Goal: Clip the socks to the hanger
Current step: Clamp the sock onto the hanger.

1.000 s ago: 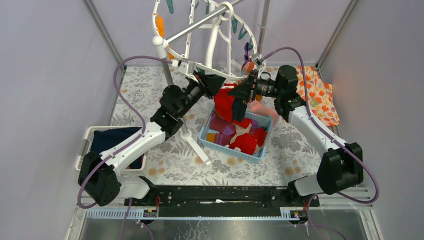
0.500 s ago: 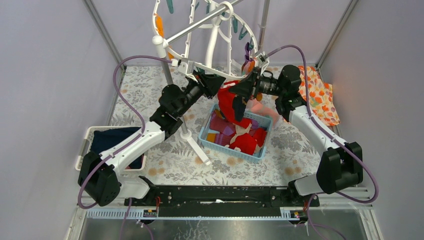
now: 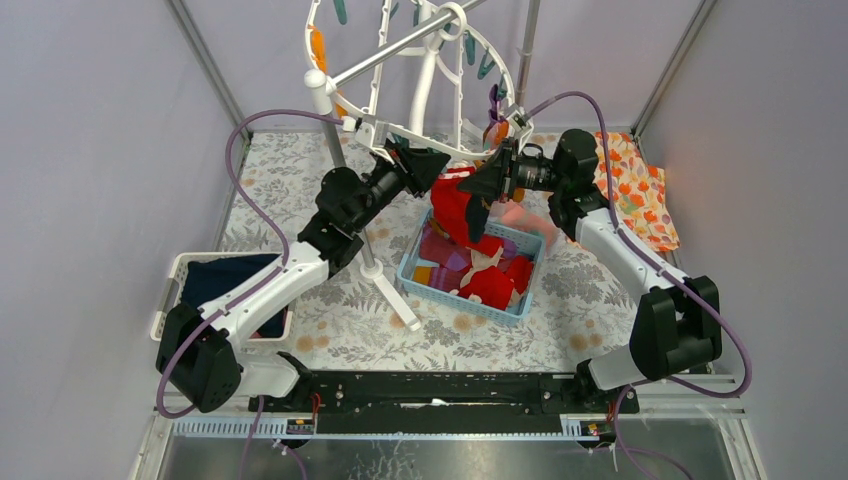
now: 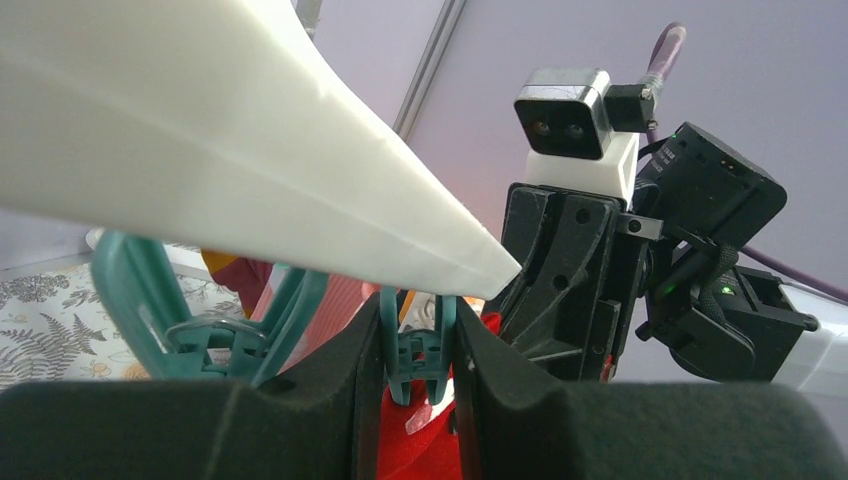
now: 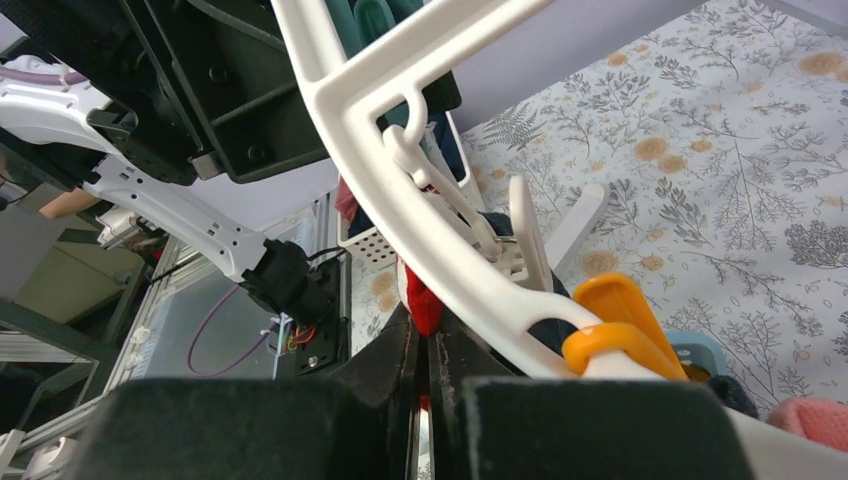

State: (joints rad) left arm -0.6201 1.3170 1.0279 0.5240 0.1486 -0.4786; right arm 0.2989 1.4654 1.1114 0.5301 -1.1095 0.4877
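The white hanger (image 3: pixel 420 80) hangs tilted from the rack, with teal and orange clips on its ring. My left gripper (image 3: pixel 425 168) is shut on a teal clip (image 4: pixel 418 345) under the hanger's white rim (image 4: pixel 250 190), squeezing its handles. A red sock (image 3: pixel 455 205) hangs below that clip, its top edge (image 4: pixel 420 430) at the clip's mouth. My right gripper (image 3: pixel 480 185) is shut on the same red sock (image 5: pixel 424 308), facing the left gripper. An orange clip (image 5: pixel 615 330) hangs next to the right gripper. More socks lie in the blue basket (image 3: pixel 420 275).
The grey rack pole and white foot (image 3: pixel 390 290) stand left of the basket. A white bin with navy cloth (image 3: pixel 215 280) sits at the left. An orange floral cloth (image 3: pixel 640 195) lies at the right rear. Tent walls close in on both sides.
My right gripper with the red sock has stayed in place. The left gripper has stayed on the teal clip.
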